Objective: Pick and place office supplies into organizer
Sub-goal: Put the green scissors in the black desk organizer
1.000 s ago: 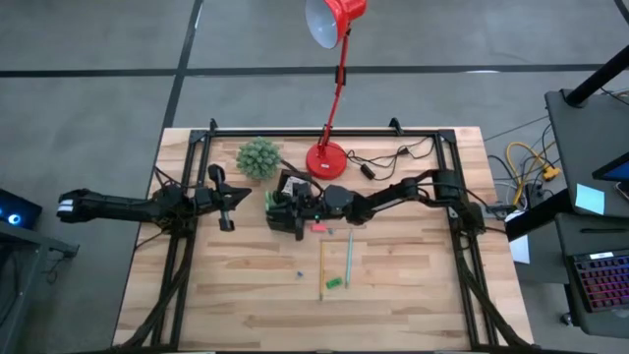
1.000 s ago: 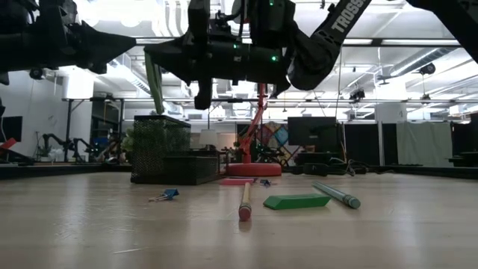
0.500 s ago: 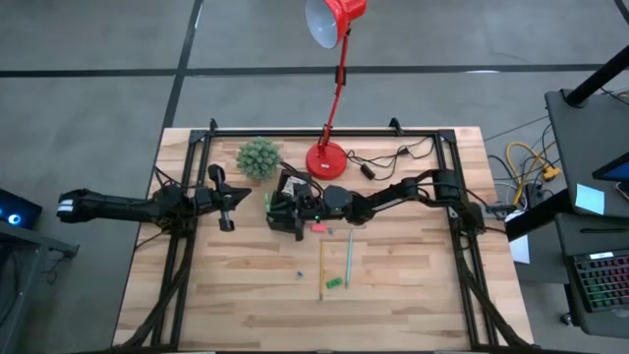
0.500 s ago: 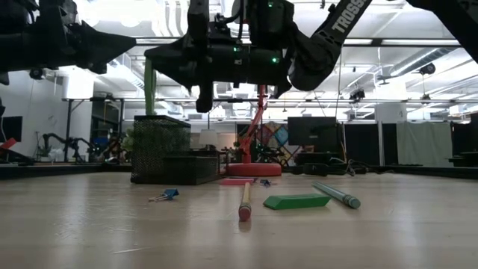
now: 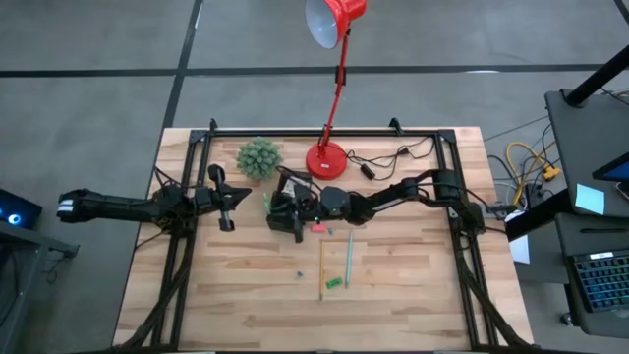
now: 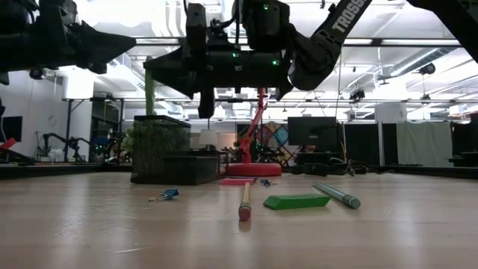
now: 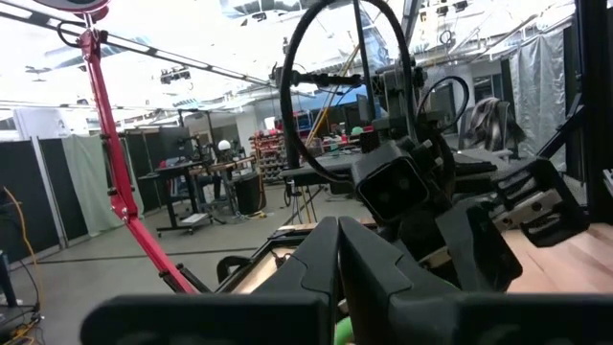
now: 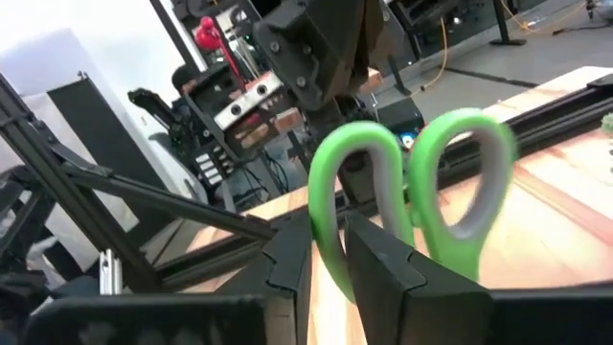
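Note:
The green-handled scissors [image 8: 407,187] hang upright from my right gripper [image 8: 330,268], which is shut on them above the black mesh organizer [image 6: 160,149]. In the low view the green handle [image 6: 149,93] runs down to the organizer's top edge; the blades are hidden. In the high view my right gripper [image 5: 279,206] is over the organizer [image 5: 287,218]. My left gripper [image 5: 228,203] waits, shut, to the left of it. On the table lie the yellow pencil [image 5: 321,267], the green pen [image 5: 348,258], a green piece [image 5: 334,283] and the pink pad [image 5: 316,227]. My right gripper pinches one green handle loop [image 8: 329,240] of the scissors between its two fingers [image 8: 383,268]. It comes level from the table's right side. The scissors hang upright below the hold, with their lower end at the organizer's top; the mesh hides whether they touch inside.
The red lamp base [image 5: 325,159] and the spiky green plant [image 5: 257,157] stand just beyond the organizer. A small clip [image 5: 298,272] lies near the pencil. The left arm [image 5: 128,206] stretches in from the table's left edge. Bare wood shows along the near edge.
The scissors have swung from slanted to upright in my right gripper, above the organizer's tall compartment. The gripper has stayed shut on them and kept almost in place.

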Action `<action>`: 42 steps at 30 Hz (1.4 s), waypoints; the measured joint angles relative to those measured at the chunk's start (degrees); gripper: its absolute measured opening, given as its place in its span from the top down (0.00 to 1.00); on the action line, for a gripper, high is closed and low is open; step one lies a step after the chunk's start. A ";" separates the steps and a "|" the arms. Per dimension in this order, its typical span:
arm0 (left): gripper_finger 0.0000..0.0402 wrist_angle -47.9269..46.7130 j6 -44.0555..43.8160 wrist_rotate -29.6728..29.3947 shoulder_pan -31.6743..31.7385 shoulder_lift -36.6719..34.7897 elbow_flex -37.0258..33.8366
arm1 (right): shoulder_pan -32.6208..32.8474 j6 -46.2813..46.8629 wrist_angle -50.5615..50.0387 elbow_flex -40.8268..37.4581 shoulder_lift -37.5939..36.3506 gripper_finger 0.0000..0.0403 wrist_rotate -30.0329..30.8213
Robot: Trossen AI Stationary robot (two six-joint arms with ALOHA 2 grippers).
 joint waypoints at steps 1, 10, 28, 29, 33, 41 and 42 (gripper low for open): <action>1.00 -0.02 0.00 0.00 0.00 0.00 0.00 | 0.00 -0.01 -0.19 0.00 -0.01 0.86 0.00; 1.00 0.00 0.00 0.00 0.00 0.00 0.00 | 0.00 -3.42 -1.63 0.12 -0.26 0.86 -0.92; 1.00 -0.01 -0.02 0.01 0.02 -0.01 0.00 | -0.61 -9.15 -27.16 5.08 -5.38 0.86 -1.49; 1.00 0.00 -0.02 0.01 0.01 0.00 0.00 | -0.61 -9.59 -28.99 5.73 -5.67 0.86 -1.49; 1.00 -0.02 -0.02 0.00 0.02 0.00 0.00 | -0.62 -10.81 -36.60 7.59 -7.05 0.86 -1.45; 1.00 -0.01 -0.02 0.01 0.00 0.00 0.00 | -0.61 -11.17 -47.41 11.31 -7.38 0.86 -1.48; 1.00 0.00 -0.02 0.02 0.02 0.00 0.00 | -0.61 -11.26 -49.56 11.98 -7.40 0.86 -1.47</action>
